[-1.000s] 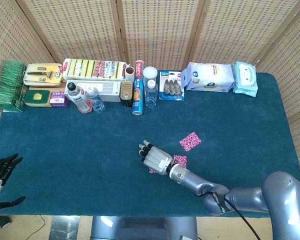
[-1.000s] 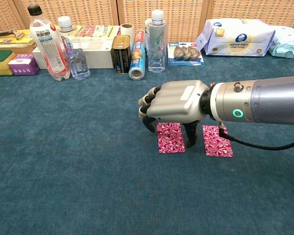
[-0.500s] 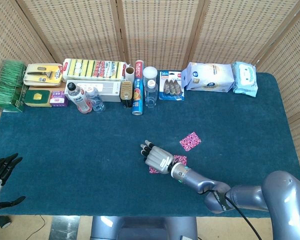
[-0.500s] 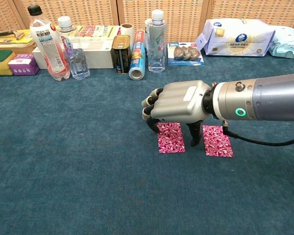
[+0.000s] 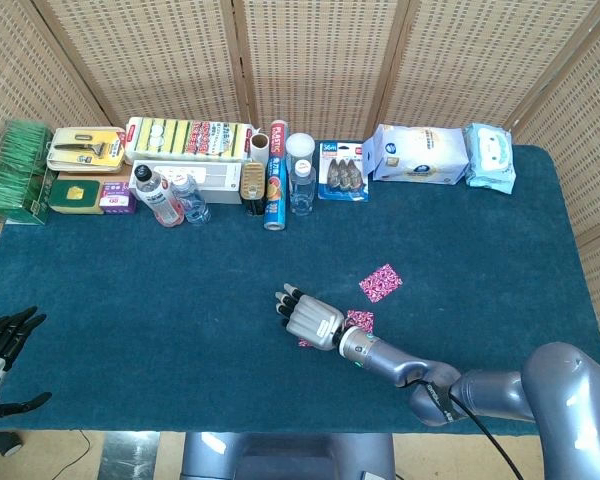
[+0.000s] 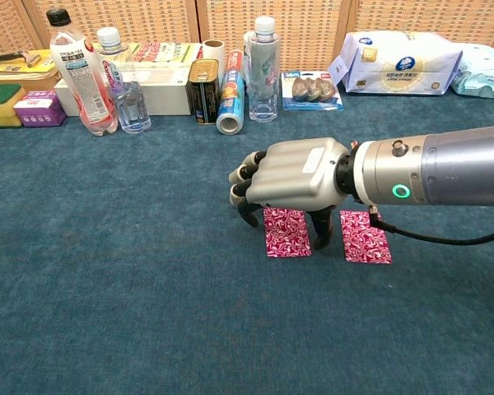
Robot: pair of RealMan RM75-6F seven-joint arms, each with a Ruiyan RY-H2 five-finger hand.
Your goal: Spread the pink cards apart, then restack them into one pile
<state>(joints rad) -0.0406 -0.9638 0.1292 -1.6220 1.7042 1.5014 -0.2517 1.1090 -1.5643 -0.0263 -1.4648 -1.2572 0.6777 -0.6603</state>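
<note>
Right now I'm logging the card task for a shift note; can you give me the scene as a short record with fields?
cards in view: three pink cards, spread apart, not stacked
far card: alone on the cloth, beyond the others
middle card: flat, right of the thumb
near card: flat, partly under the fingers
right robot hand: over the near card, fingers curled down; contact unclear
left robot hand: at the table's edge, holding nothing
stage: restacking not done

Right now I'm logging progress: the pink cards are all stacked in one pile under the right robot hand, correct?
Not stacked. The head view shows three pink cards lying apart on the table: one card off by itself, two others at the right robot hand. The chest view shows that robot hand over the left one of those two.
</note>
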